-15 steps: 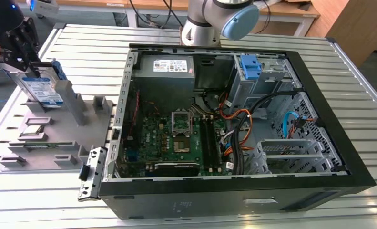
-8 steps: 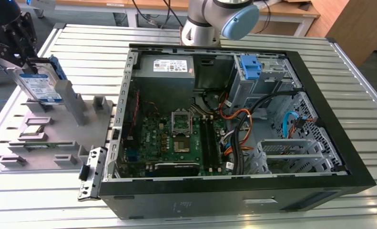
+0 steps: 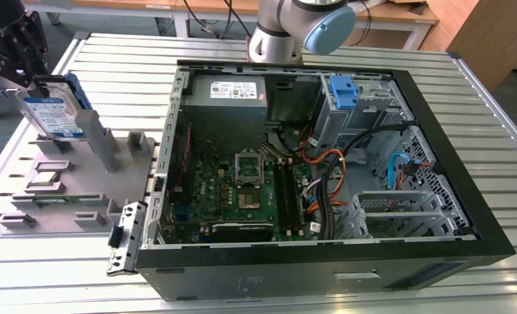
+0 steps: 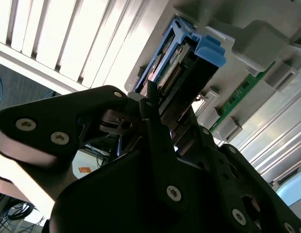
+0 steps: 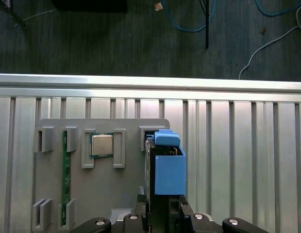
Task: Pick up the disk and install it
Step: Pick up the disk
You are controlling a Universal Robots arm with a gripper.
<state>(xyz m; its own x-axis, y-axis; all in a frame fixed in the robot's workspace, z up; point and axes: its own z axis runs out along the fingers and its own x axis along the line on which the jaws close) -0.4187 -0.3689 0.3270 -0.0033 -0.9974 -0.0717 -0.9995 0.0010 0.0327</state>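
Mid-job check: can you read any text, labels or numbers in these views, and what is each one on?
No text is legible in any view.
Blue-and-white label on the disk: print too small to read.
The white sticker on the power supply: too small to read.
Faint marks on the computer case outer wall: unreadable.
The chip in the first wrist view: no readable marking.

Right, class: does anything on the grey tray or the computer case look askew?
The disk appears to lean tilted in its slot on the grey tray, with the gripper at its top. A metal latch bar hangs swung out from the case.
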